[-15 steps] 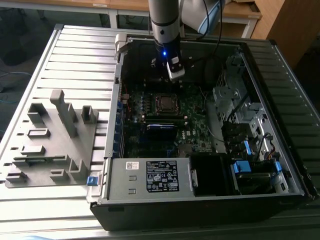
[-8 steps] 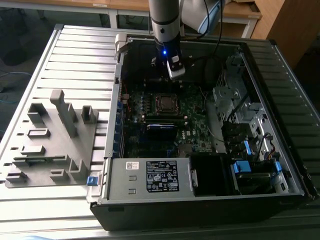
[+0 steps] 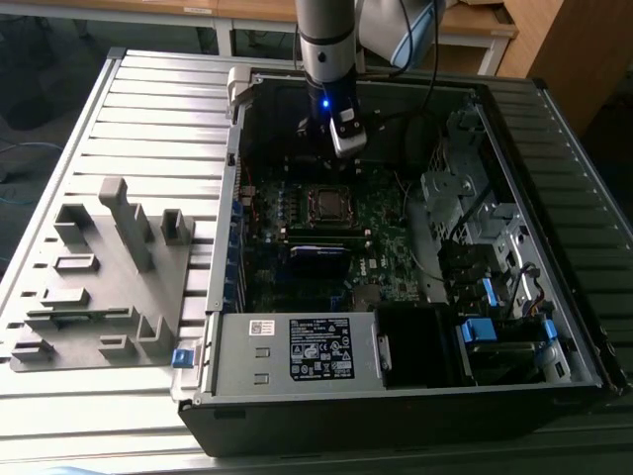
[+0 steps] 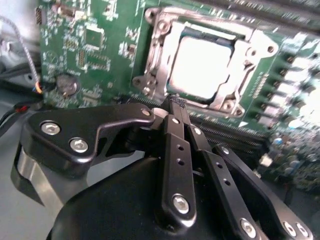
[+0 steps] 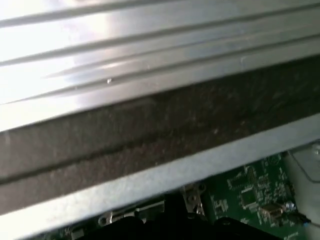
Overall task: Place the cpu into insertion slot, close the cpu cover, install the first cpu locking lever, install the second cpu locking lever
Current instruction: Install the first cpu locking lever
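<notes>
Inside the open computer case point(image 3: 514, 297), the gripper point(image 4: 176, 102), fingers pinched together and empty, hovers beside the insertion slot point(image 4: 152, 65), where the cpu point(image 4: 200, 65) sits beneath the lowered cpu cover point(image 4: 250, 55). A misjudged descent could scrape the green motherboard point(image 4: 100, 50).
</notes>
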Controlling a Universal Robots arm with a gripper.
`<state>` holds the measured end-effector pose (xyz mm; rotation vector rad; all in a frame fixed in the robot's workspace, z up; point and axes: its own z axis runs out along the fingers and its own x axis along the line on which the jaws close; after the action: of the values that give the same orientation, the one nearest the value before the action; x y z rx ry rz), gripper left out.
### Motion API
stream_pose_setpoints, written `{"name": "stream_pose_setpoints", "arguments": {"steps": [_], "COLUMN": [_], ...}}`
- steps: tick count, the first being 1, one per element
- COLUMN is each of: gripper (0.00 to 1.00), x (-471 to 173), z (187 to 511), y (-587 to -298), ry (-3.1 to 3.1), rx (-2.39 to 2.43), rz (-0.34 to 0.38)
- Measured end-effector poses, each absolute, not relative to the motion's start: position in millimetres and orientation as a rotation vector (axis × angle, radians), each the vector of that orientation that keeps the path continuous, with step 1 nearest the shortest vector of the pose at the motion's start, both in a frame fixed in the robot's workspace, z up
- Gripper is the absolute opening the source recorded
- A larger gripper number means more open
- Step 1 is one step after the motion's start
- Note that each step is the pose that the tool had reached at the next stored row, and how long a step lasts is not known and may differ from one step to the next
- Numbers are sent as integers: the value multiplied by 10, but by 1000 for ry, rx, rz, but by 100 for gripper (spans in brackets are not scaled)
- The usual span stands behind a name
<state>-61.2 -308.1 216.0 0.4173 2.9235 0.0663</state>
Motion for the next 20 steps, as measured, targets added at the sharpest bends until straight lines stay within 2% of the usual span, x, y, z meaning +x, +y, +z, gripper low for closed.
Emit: {"name": "stream_pose_setpoints", "arguments": {"steps": [2, 20], "gripper": [11, 11], "x": [-612, -597], "z": [2158, 2141], "y": [-3082, -3081], "ry": [2935, 3016], "rx": [416, 387], "rz": [44, 27]}}
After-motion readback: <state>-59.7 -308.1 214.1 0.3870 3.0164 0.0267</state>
